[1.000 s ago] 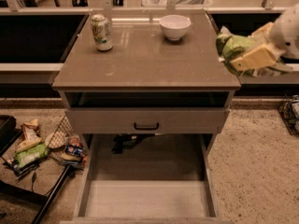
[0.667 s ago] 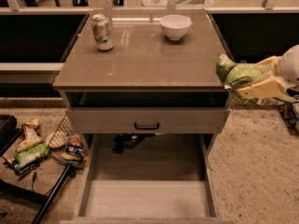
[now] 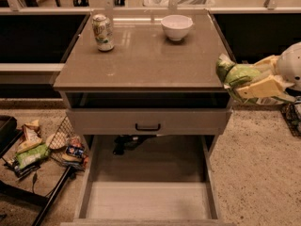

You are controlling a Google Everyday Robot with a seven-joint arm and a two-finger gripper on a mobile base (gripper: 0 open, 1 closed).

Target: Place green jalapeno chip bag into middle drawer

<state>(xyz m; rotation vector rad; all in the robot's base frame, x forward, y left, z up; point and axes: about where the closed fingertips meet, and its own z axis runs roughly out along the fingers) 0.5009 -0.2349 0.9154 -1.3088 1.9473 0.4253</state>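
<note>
Jaws clamped on its load, the cream two-finger gripper (image 3: 244, 84), beside the right edge of the grey cabinet (image 3: 141, 62), should travel inward and down over the wide shallow grey drawer (image 3: 148, 199) (well below) before releasing that crumpled light-green foil chip bag (image 3: 233, 73).

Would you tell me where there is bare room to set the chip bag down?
The floor of the middle drawer is bare between its low grey walls. The cabinet top is free in front of the can and white bowl. The gripper, right of the cabinet, grips the green jalapeno chip bag. Crowded: snack wrappers on the ground, left.
</note>
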